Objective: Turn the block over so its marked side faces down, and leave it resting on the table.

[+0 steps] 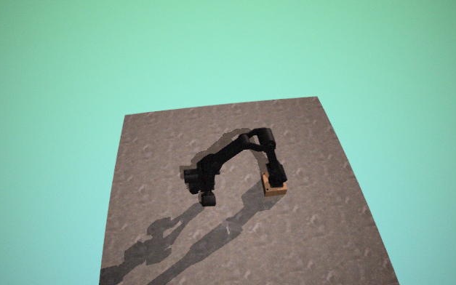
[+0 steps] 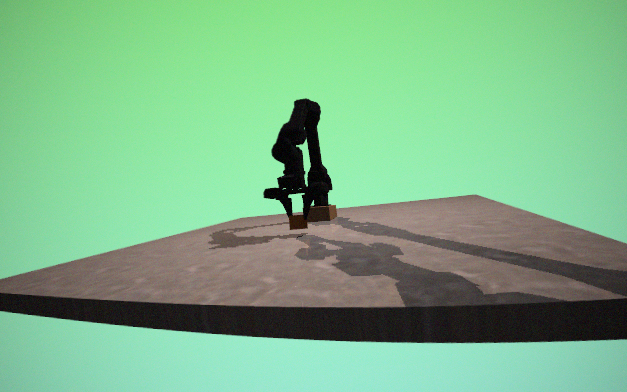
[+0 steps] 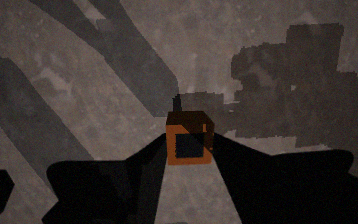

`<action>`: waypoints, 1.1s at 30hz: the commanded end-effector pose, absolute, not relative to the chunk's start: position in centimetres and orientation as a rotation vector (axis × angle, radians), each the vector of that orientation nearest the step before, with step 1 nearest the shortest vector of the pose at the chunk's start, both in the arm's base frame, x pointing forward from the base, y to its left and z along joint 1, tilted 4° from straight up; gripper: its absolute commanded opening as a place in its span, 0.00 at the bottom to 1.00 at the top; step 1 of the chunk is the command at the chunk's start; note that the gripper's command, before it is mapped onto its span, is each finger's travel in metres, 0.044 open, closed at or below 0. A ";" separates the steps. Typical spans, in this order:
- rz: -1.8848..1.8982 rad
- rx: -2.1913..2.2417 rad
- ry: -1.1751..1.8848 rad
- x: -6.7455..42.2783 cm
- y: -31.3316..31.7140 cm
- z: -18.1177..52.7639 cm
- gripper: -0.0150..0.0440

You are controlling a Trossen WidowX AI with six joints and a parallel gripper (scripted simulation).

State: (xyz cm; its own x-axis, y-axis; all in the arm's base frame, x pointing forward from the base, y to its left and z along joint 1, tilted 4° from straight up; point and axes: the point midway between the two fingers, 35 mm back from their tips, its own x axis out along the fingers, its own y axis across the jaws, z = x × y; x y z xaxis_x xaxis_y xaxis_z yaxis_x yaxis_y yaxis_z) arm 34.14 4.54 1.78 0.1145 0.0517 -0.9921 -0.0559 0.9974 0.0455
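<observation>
Honestly no idea what you'd call this place, it's not a kitchen or a workshop or anything with walls. I'm bolted onto a small tan base plate [image 1: 268, 190] on a thick grey stone-look counter [image 2: 315, 320], and all around it is just a flat green-to-teal backdrop [image 1: 65, 73], so more of a bare test stage. Hard light throws long dark shadows [image 2: 415, 280] of me across the slab.
</observation>
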 end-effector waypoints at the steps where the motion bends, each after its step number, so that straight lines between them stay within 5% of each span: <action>1: 0.072 0.000 1.376 34.2 4.5 2.0 0.25; 33: 0.069 0.015 1.008 34.1 4.6 0.9 0.25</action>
State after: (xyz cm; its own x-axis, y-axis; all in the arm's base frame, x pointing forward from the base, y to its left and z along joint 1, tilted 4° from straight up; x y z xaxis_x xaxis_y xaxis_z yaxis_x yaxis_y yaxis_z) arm 33.95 4.59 1.57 0.5058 0.0684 -0.8599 -0.0560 0.9974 0.0464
